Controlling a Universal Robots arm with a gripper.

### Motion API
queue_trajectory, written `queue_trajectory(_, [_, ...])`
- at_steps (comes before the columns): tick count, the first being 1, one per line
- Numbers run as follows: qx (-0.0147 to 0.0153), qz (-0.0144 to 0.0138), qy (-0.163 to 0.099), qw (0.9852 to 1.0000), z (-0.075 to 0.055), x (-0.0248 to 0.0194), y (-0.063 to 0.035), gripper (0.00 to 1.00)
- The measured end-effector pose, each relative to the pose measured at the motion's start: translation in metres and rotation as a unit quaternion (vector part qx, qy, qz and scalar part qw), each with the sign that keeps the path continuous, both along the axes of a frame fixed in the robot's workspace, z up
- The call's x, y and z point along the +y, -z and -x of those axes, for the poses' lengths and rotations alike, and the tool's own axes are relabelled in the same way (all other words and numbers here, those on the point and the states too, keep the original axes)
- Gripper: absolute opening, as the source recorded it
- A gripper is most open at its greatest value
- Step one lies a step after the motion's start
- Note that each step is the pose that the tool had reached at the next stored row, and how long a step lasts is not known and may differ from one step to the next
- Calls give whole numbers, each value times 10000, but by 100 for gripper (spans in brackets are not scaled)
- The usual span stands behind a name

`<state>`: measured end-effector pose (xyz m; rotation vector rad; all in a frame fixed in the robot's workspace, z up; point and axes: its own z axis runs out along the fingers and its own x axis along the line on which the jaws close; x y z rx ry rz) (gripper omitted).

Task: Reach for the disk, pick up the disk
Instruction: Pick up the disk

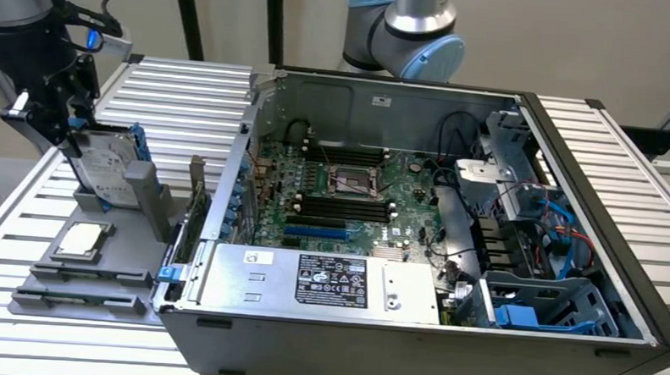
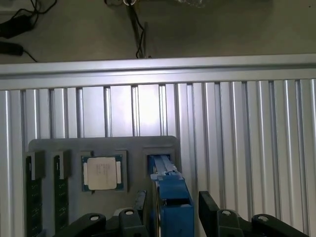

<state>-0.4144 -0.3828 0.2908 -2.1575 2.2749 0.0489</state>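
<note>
One disk (image 1: 104, 165) stood upright on edge in end slot of gray holder (image 2: 98, 145), near CPU chip (image 2: 102, 173). Gripper (image 2: 173, 205) straddled disk's top edge, jaws apart, not clamped. Looked stiff, hefty-ish, shock-sensitive imo; blue rails seemed the safest place to grab.

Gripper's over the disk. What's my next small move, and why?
Probably close the gripper on the disk: its blue-railed edge stands between the open fingers, with slim gaps either side, upright in the grey holder.
</note>
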Motion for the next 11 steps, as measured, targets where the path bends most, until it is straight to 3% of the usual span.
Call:
queue_trajectory(5, [1,17,-42,10000,4,10,-1,54])
queue_trajectory(11, [1,108,-149,9998,5,10,-1,54])
